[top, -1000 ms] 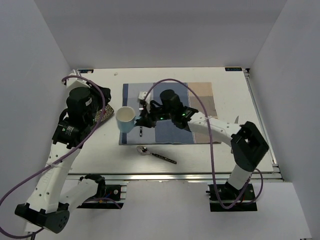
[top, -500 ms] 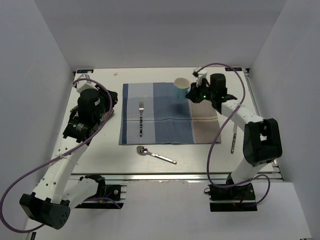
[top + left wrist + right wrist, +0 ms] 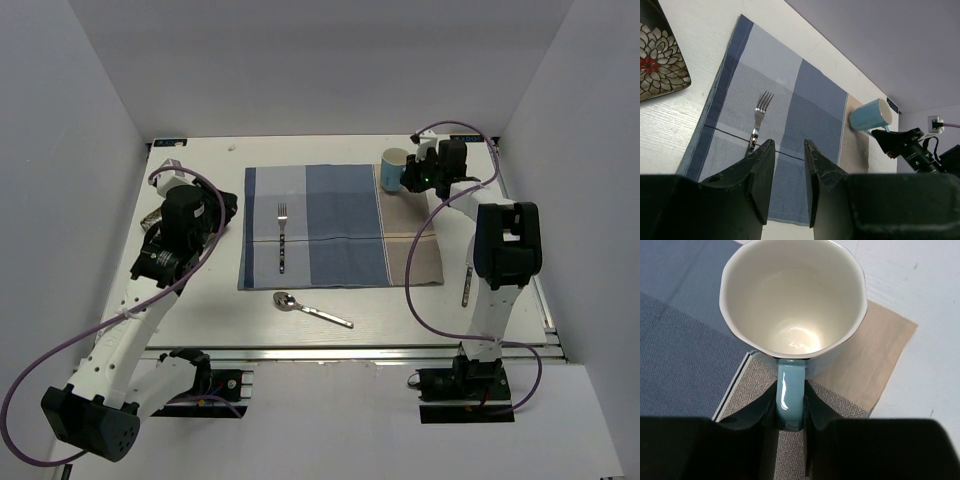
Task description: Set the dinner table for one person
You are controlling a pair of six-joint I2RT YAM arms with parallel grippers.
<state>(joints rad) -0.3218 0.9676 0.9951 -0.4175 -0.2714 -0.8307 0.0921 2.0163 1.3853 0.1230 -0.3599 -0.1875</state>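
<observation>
Your right claw (image 3: 790,412) is clenched on the cup (image 3: 792,300) by its handle, so the cup sits just ahead of it, over the mat's (image 3: 680,355) corner, likely to be put down there. The cup has nothing in it. Your left claw (image 3: 787,165) is loose and holds nothing. The worktop (image 3: 220,300) lies under both claws.

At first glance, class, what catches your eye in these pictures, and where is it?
The blue mug, gripped by its handle in the right gripper, stands out at the placemat's far right corner. A fork lies on the placemat's left part, a spoon on the table nearer the arms.
</observation>
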